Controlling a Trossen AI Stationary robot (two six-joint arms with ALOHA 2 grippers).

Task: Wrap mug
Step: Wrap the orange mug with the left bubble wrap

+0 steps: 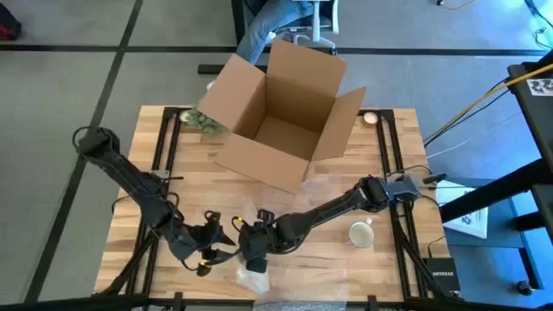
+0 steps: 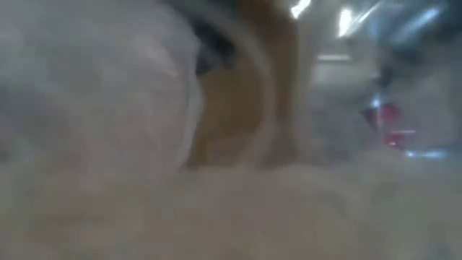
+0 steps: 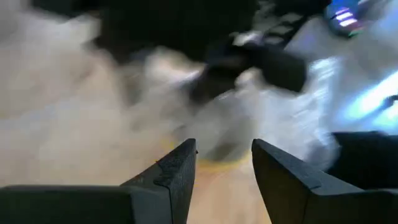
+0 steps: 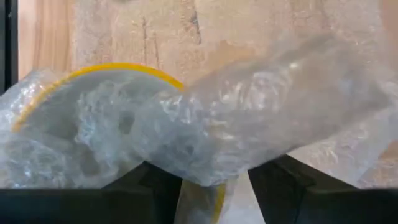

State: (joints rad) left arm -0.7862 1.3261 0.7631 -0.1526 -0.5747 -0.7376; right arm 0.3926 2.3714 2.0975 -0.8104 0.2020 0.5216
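A sheet of clear bubble wrap lies bunched over a yellow-rimmed mug near the table's front edge, at centre. My right gripper reaches it from the right and is shut on a fold of the wrap. My left gripper comes from the left and stands open just short of the bundle, with nothing between its fingers. A second, white mug stands bare on the table to the right. The low view shows mostly wrap close up. My right gripper pinches a bunched fold of the bubble wrap between its two fingers, several layers thick. The fingers come low from the table's right side. The wrap drapes over the mug's yellow rim, and the bundle rests on the table.
A large open cardboard box stands at the table's far middle. A greenish object lies at its left and a small round thing at its right. More wrap lies spread in front of the box.
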